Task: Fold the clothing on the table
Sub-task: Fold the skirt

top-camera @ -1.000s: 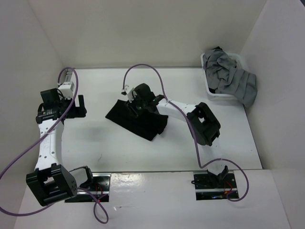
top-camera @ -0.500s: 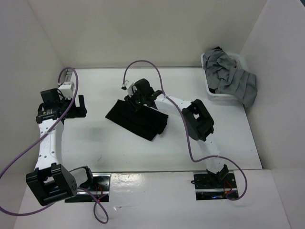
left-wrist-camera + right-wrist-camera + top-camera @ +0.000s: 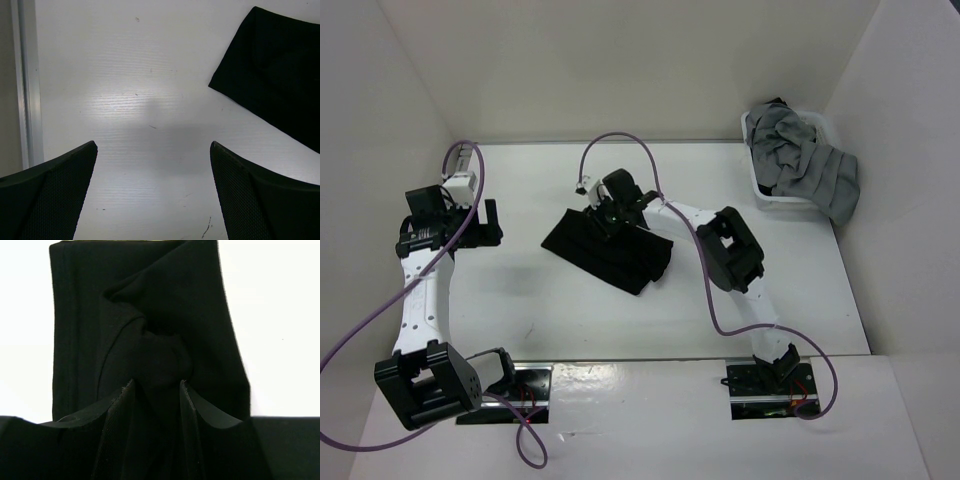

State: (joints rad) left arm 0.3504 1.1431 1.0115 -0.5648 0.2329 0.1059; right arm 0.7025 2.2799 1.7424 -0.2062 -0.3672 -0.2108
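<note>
The black clothing (image 3: 616,256) lies folded in a rough rectangle on the white table (image 3: 520,300), near its middle. My right gripper (image 3: 612,212) is at the garment's far edge, part open around a bunched fold of it. In the right wrist view, the fabric (image 3: 165,315) fills the gap between the fingers of that gripper (image 3: 157,382). My left gripper (image 3: 490,224) hovers open over bare table to the left. The left wrist view has that gripper (image 3: 153,145) empty, with a corner of the clothing (image 3: 280,90) at upper right.
A white basket (image 3: 756,185) heaped with grey garments (image 3: 805,165) stands at the back right corner, some hanging over its rim. White walls enclose the table. A metal rail (image 3: 25,85) runs along the table's left edge. Purple cables loop from both arms.
The right arm's elbow has swung left and inward, and its gripper has shifted slightly toward the far side while part open over the fabric. The left arm has not moved.
</note>
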